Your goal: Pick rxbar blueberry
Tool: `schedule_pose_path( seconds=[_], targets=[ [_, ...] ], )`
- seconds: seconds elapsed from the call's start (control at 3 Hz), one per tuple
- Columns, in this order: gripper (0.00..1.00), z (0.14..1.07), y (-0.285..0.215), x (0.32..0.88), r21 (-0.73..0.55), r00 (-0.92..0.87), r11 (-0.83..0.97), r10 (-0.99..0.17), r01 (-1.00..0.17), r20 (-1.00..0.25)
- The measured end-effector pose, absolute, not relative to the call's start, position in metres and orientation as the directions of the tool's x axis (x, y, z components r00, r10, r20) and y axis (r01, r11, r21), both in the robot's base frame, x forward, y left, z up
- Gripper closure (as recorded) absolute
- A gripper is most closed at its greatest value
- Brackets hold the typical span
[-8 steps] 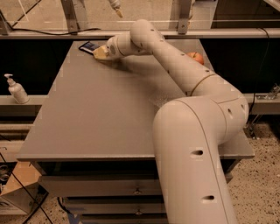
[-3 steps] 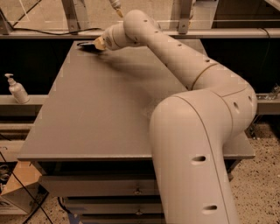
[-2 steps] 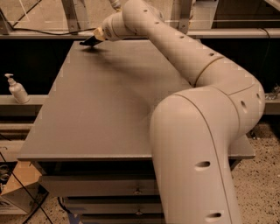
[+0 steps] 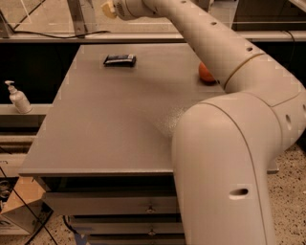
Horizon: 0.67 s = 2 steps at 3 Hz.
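The rxbar blueberry [image 4: 120, 60] lies flat and ungrasped on the tabletop [image 4: 95, 134], near its far edge. The claw [image 4: 109, 8] hangs above and just behind the bar; I cannot tell its state. Well right of the bar, an orange object [image 4: 204, 74] sits half behind the arm [image 4: 215, 48]. The bar's near side looks open for a descent.

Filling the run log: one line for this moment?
gripper: up near table far edge | bar: flat on table, not held | pick: not done
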State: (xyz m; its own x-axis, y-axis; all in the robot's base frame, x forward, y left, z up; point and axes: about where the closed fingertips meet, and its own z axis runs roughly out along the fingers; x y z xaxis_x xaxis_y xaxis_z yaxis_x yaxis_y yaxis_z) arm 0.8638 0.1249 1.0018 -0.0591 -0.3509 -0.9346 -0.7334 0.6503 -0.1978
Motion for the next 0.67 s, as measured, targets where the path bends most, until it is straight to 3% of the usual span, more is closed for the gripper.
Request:
schedule_pose_path(
  seconds=[0.33,0.67],
  targets=[
    [1.00,1.0305,0.1199,0.8597,-0.224,-0.020,0.653,-0.344,-0.724,-0.939],
    [0.82,1.0268,0.1228,0.8601,-0.221,-0.024,0.650,-0.345,-0.727,-0.938]
  ],
)
